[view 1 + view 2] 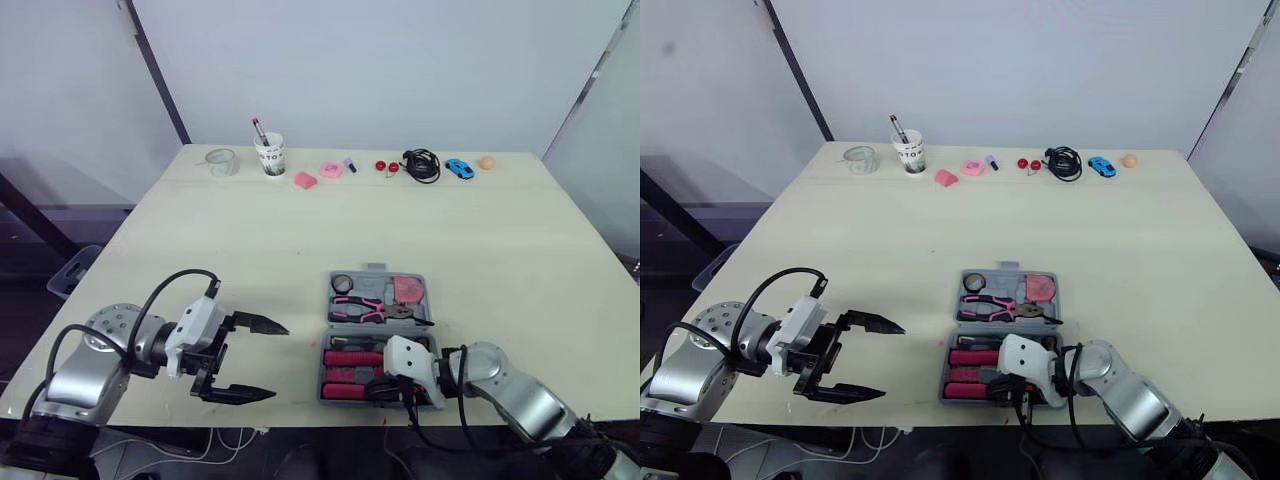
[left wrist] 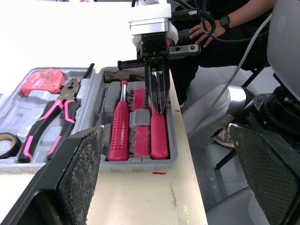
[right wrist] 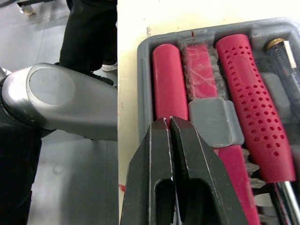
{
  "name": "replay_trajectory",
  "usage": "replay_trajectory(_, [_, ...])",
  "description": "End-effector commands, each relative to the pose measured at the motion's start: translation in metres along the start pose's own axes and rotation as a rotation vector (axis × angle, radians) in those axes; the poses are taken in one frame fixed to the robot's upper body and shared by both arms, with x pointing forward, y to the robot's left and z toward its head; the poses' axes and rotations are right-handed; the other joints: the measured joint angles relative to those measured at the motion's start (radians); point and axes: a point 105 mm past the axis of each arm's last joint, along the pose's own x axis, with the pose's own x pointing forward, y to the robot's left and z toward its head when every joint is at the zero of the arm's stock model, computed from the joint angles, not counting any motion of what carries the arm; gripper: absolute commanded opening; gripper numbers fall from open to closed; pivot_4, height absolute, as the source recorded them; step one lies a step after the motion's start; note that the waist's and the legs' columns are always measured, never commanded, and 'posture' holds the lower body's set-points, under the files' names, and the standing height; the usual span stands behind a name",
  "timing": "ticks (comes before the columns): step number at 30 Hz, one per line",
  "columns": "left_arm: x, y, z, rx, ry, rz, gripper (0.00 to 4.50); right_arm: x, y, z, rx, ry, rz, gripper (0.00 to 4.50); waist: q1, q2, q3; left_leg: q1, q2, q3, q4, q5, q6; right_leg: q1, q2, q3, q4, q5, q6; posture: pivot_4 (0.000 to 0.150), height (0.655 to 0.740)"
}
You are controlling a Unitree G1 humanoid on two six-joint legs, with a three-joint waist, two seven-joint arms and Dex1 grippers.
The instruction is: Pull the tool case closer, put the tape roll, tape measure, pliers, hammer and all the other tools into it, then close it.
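Right wrist view: right gripper [image 3: 169, 120] pinched shut, empty, tips over red handle [image 3: 168, 79] in tool case [image 3: 144, 89]; left gripper [image 1: 278, 362] wide open, empty, well left.

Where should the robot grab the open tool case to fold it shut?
Pinch the small handle tab on the far edge of the tool case, coming from above with the open left gripper. The tab juts past the rim and sits opposite the hinge line, so lifting there should probably swing the half holding the pliers over the near half.
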Motion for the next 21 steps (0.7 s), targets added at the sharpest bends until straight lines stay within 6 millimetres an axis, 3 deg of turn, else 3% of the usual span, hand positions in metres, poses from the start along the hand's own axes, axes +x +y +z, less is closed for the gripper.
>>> replay_trajectory(1, [-0.004,-0.004,0.005,0.029,0.003,-0.046,4.50,0.004,0.005,-0.019,0.033,0.056,0.009,0.10,-0.001,0.000,0.000,0.000,0.000,0.000,0.000,0.000,0.000,0.000,0.000,0.000,0.000,0.000,0.000,0.150,0.7400])
replay_trajectory(6, [-0.003,-0.005,0.004,0.022,-0.002,-0.043,4.50,0.002,0.001,-0.015,0.037,0.028,-0.009,0.10,-0.001,-0.001,-0.001,0.001,0.000,0.000,0.000,0.000,0.000,0.000,0.000,0.000,0.000,0.000,0.000,0.150,0.7400])
replay_trajectory(11, [-0.004,0.000,-0.001,-0.001,-0.010,0.020,4.50,-0.018,-0.010,0.012,0.014,-0.126,-0.100,0.10,0.001,-0.001,-0.001,0.001,0.000,0.000,0.000,0.000,0.000,0.000,0.000,0.000,0.000,0.000,0.000,0.150,0.7400])
replay_trajectory(16, [-0.008,0.015,-0.003,-0.069,-0.059,0.192,4.50,-0.058,-0.026,0.029,0.030,-0.322,-0.298,0.10,0.004,-0.001,0.000,0.000,0.000,0.000,0.000,0.000,0.000,0.001,0.000,0.000,0.000,0.000,0.000,0.150,0.7400])
replay_trajectory(20, [-0.009,0.021,-0.005,-0.099,-0.085,0.268,4.50,-0.077,-0.032,0.019,0.053,-0.339,-0.396,0.10,0.003,-0.001,0.000,0.000,0.000,0.000,0.000,0.000,0.000,0.001,0.000,0.000,0.000,0.000,0.000,0.150,0.7400])
replay_trajectory(21, [-0.012,0.023,-0.007,-0.116,-0.096,0.316,4.50,-0.090,-0.035,0.012,0.071,-0.337,-0.456,0.10,0.003,0.000,0.000,0.000,0.000,0.000,0.000,0.000,0.000,0.001,0.000,0.001,0.000,0.000,0.000,0.150,0.7400])
